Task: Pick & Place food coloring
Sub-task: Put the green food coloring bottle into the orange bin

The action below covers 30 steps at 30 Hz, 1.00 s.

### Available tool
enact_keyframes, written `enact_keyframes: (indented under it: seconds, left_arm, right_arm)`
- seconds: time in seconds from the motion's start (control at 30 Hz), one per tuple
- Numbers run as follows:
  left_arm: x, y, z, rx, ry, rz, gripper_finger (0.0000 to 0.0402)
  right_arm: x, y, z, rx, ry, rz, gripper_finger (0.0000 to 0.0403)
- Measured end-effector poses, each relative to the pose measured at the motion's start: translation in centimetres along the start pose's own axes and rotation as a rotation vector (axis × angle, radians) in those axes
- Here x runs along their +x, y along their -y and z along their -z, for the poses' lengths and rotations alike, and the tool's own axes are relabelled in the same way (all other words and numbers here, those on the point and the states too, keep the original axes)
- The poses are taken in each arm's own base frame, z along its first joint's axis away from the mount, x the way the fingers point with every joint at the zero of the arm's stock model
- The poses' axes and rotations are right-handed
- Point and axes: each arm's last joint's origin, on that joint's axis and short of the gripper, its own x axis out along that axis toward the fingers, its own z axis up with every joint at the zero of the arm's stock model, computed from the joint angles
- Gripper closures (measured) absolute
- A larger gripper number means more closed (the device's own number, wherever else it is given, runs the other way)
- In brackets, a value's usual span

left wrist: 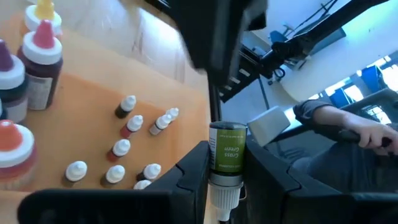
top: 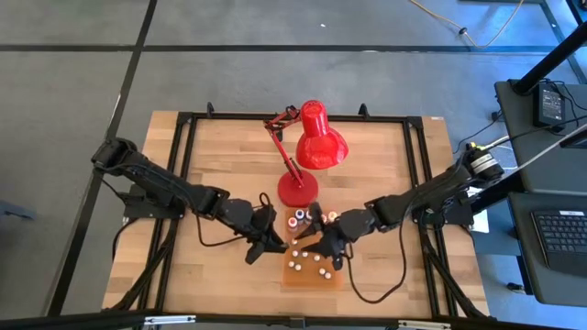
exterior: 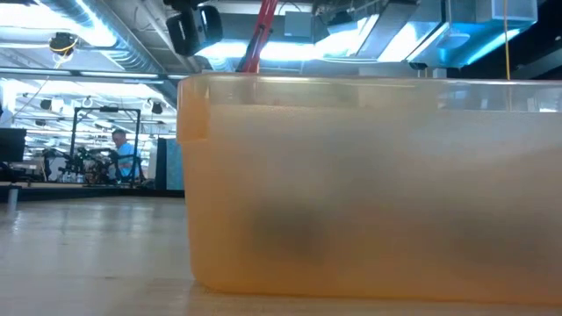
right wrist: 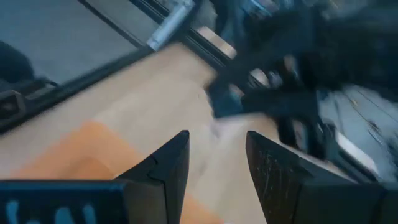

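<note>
My left gripper (top: 268, 242) hovers just left of the translucent orange tray (top: 314, 275) and is shut on a tiny green-labelled food coloring bottle (left wrist: 227, 149) with a white cap. Several more tiny white-capped bottles (left wrist: 127, 124) stand upright on the tray's floor. My right gripper (right wrist: 214, 146) is open with nothing between its fingers. It hangs over the tray's far part (top: 323, 246), facing my left gripper. My left gripper pinches the green-labelled bottle's body (left wrist: 217, 163) between its two fingers, one finger (left wrist: 194, 177) on each side. The bottle lies along the fingers. Its white cap (left wrist: 224, 196) points back toward the wrist and its base reaches past the fingertips. It is lifted clear of the tray.
Larger dropper bottles (left wrist: 38, 62) stand in a group at the tray's far edge (top: 293, 220). The red desk lamp (top: 316, 137) stands behind them at the table's middle. The tray's wall (exterior: 369, 184) fills the low view. A person's hand (left wrist: 373, 134) shows beyond the table.
</note>
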Motion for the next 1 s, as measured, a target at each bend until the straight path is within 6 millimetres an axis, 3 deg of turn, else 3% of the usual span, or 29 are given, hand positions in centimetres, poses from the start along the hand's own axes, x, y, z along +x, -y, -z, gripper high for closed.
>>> enact_keyframes:
  seconds: [0.53,1.0]
  left_arm:
    - [0.2,1.1,1.1,0.021,-0.033,0.028,0.0319]
    - [0.2,1.1,1.1,0.023,-0.031,0.033,0.0318]
  right_arm:
    - [4.1,0.3,-2.3,-0.122,0.013,-0.044,0.0242]
    - [4.5,0.3,-2.2,-0.161,0.024,-0.066,0.0242]
